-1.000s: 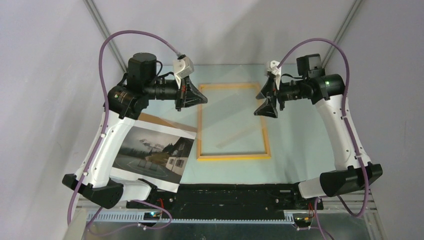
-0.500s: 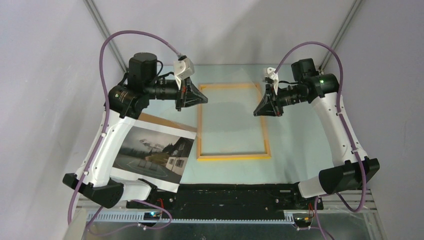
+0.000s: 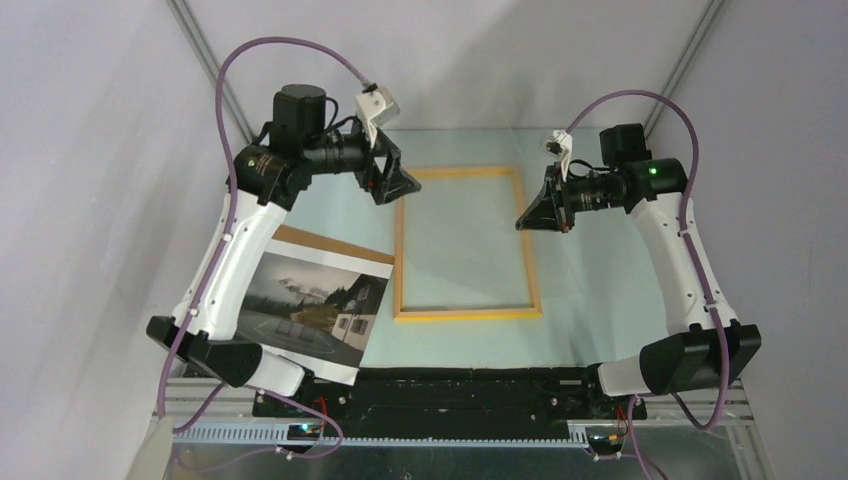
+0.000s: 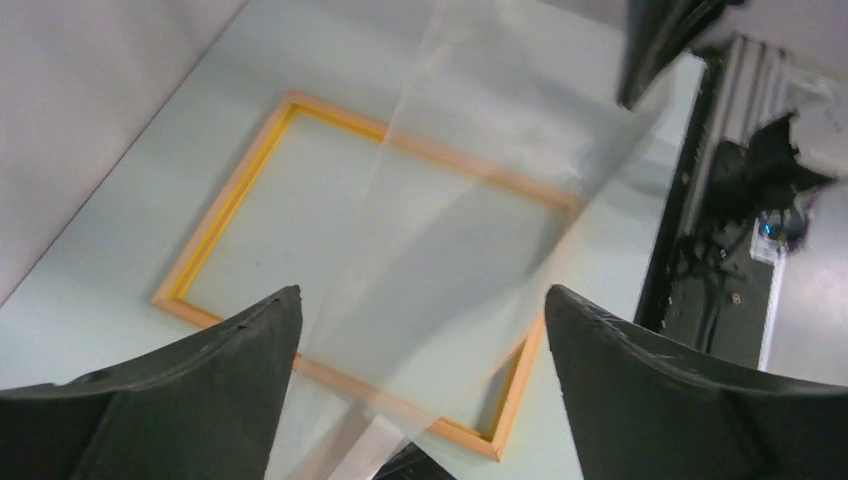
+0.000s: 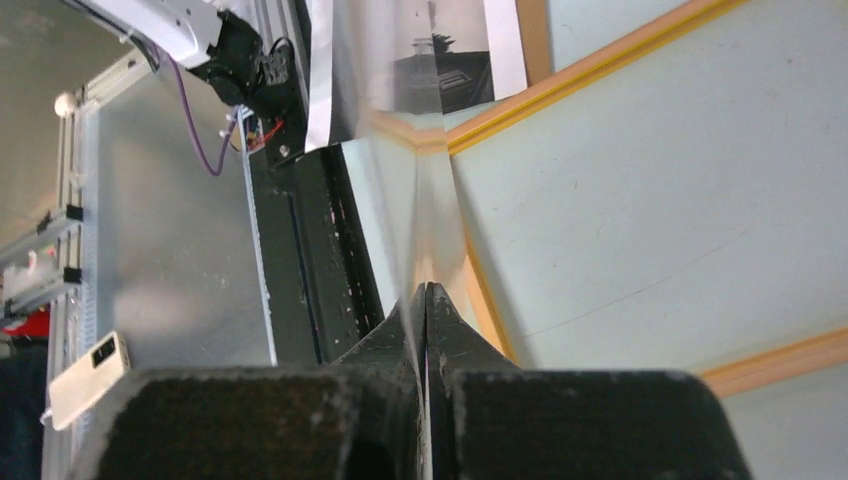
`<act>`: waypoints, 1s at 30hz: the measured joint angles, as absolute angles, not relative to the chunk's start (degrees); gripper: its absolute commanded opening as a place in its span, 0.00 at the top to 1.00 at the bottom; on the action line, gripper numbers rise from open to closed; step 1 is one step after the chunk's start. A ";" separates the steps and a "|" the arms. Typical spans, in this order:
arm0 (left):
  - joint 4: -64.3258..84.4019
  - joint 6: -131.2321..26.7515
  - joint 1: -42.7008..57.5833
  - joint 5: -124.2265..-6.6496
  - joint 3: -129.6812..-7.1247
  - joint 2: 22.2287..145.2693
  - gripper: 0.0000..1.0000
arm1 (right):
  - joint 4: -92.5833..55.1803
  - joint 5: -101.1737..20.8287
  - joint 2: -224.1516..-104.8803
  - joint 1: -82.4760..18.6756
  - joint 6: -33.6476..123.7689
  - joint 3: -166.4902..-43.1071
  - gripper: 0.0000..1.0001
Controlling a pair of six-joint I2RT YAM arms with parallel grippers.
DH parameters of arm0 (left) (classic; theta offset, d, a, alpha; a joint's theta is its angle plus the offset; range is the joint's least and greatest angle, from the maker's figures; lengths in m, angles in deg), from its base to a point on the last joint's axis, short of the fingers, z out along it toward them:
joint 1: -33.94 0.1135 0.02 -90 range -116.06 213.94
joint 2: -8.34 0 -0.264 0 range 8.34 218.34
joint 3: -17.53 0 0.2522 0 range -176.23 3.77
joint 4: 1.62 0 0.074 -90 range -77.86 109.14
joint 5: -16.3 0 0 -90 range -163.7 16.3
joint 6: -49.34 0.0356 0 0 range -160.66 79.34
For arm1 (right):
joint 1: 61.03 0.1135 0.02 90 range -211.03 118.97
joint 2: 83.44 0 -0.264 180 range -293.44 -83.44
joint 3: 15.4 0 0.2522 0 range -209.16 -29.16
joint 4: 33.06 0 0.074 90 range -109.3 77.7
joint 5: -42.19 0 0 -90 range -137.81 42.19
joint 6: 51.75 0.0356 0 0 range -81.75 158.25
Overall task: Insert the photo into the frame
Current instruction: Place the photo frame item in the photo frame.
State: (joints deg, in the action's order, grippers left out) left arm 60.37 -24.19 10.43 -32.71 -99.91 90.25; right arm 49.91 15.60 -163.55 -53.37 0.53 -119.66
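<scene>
Pane [image 4: 480,230] now pinched by right tool [image 5: 425,290]

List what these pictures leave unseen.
- Top view: the backing board lies mostly under the photo; the left arm covers the photo's left edge.
- Top view: the clear pane, plain from the left wrist, is too faint to outline over the frame.
- Right wrist view: the top edge cuts off most of the photo.

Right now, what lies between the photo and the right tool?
In the top view, the frame lies flat between the photo and the right tool. The left wrist view shows a clear sheet hanging over it from that tool.
</scene>
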 measured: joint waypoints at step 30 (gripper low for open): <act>55.39 -38.94 22.00 -54.02 -91.93 96.68 0.00 | -2.24 19.54 -178.61 -59.01 67.37 -104.93 1.00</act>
State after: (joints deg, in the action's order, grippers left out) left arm 55.39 -38.94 22.00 -54.02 -91.93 96.68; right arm -2.24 19.54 -178.61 -59.01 67.37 -104.93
